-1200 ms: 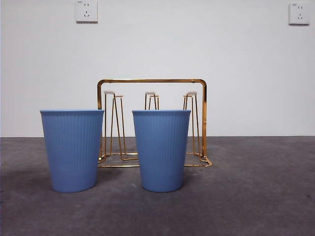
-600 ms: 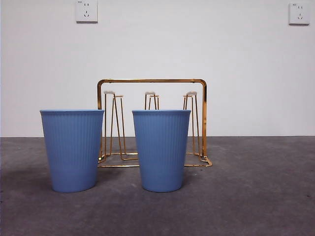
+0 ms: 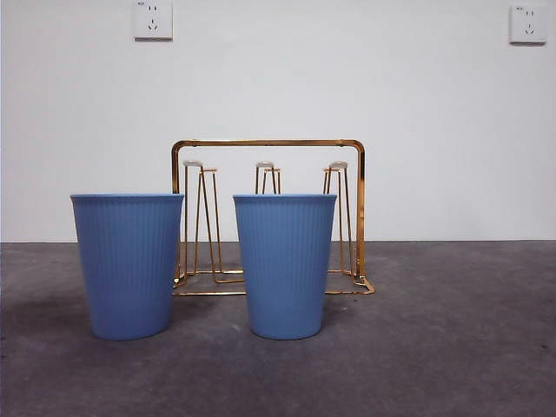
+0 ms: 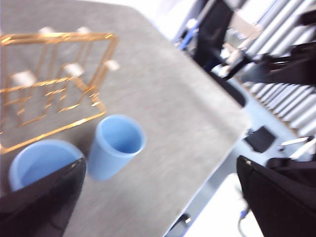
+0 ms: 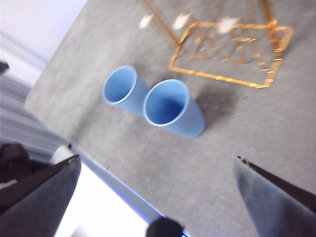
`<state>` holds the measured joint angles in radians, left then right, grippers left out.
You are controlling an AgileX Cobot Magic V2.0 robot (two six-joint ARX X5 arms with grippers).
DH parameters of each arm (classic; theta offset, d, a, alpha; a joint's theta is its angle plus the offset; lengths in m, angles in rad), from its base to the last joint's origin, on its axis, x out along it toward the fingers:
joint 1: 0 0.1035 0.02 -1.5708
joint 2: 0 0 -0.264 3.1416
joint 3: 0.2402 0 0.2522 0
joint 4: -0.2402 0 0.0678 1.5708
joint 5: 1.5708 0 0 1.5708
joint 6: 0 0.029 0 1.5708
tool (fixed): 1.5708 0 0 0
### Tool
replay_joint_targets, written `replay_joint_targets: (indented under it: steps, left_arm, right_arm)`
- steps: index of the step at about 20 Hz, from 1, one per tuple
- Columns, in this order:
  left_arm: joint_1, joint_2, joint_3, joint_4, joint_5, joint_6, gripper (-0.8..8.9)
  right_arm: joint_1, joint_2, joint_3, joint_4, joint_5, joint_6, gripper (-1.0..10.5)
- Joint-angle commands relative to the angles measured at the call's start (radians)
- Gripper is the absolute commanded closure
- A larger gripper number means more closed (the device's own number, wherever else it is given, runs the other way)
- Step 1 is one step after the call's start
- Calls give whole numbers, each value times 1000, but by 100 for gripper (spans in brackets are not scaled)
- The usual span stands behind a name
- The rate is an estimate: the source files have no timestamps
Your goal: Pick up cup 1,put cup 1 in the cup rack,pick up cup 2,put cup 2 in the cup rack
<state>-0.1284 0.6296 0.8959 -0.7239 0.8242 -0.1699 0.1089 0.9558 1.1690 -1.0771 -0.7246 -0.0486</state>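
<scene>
- Left gripper (image 4: 158, 197) and right gripper (image 5: 158, 192) both hang high over the table, jaws spread wide, holding nothing.
- In front view, two ribbed blue plastic cups (image 3: 128, 265) (image 3: 285, 265) stand upright at 8 and 6 o'clock of the gold wire cup rack (image 3: 268, 217).
- Risk: cups stand close together, so a wide-open approach could knock over the neighbour.

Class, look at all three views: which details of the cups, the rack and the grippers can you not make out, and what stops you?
- Cup rack: in the front view the right blue cup hides the lower part of its middle peg.
- Cup rack pegs: smeared by blur in both wrist views.
- Nearer cup: left wrist view, partly behind a jaw.
- Left gripper, right gripper: absent from the front view.
</scene>
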Motion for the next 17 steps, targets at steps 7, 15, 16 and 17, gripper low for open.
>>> replay_joint_targets:
  steps: [7,15,16,17]
  left_arm:
    - [-18,13,3,44,55,-63,117]
    - [-18,15,3,44,55,-66,118]
    - [-18,16,3,44,55,-66,119]
    - [-18,18,3,44,55,-67,122]
  right_arm:
    - [264,254,61,161,250,109,415]
    - [469,604,183,199,514,159,416]
    - [489,639,185,214,529,162,416]
    - [505,671,185,230,557,167,416]
